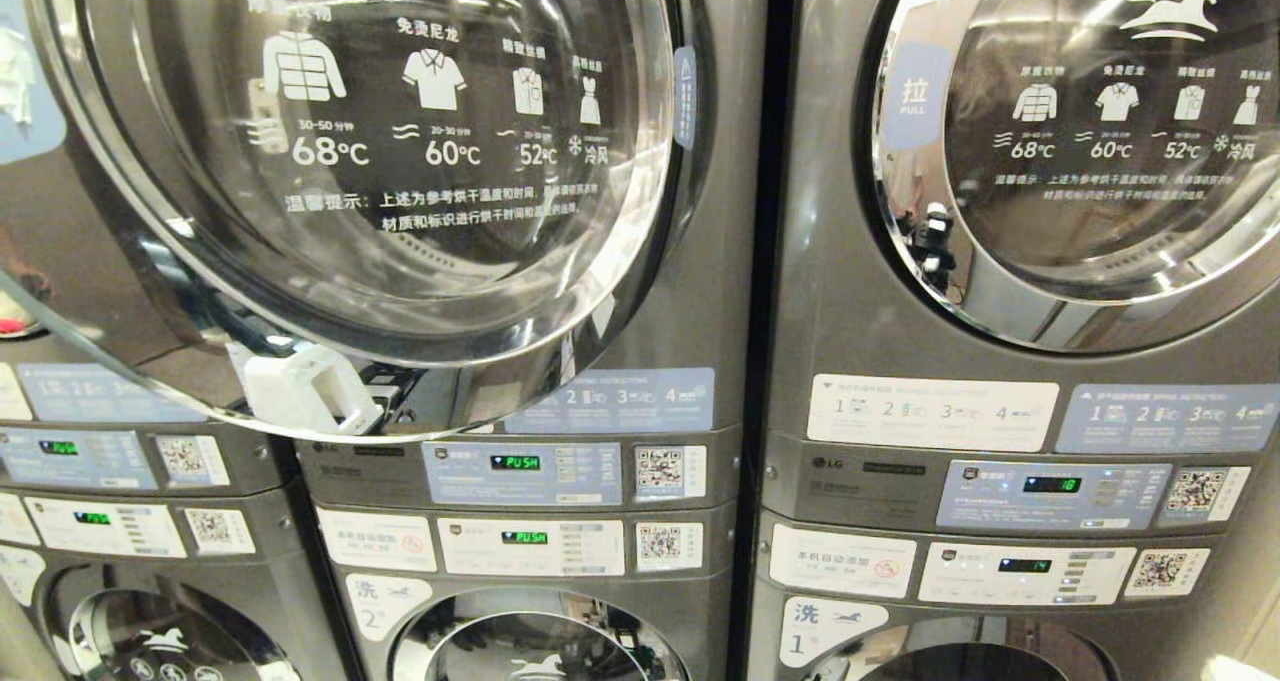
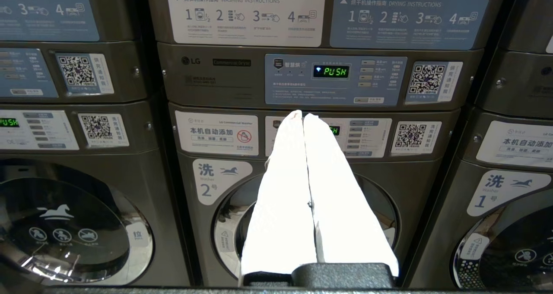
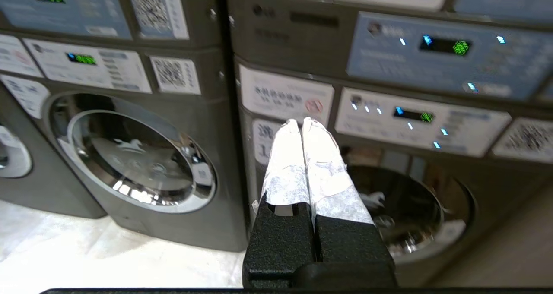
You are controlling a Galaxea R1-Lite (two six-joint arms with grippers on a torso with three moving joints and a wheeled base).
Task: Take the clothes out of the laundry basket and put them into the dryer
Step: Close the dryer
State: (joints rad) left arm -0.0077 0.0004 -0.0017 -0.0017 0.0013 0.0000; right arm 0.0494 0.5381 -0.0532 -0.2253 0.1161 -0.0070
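Dryer door: you've got the left dryer's round glass door swung open toward you, filling the upper left of the head view and standing in front of its own drum opening; a white latch block shows at its lower rim.
Neighbour dryer: to the right, the second dryer door sits closed, with a blue pull tab on its left edge.
Control panels: below the doors, you see a green "PUSH" display on the middle stack and a lit number display on the right stack, with QR stickers beside each.
Washers below: the washer door marked 2 sits low in the middle stack; the washer marked 1 is under the right stack.
Left gripper: your left gripper has its white fingers pressed together, holding nothing, pointing at the middle stack's lower panel.
Right gripper: your right gripper is also pinched together and empty, aimed at the right stack's washer front; pale floor lies to the near left.
Clothes and basket: you can't see either in any view, so where they are can't be told.
Arms: only the right gripper's white tip shows in the head view, at the bottom right corner.
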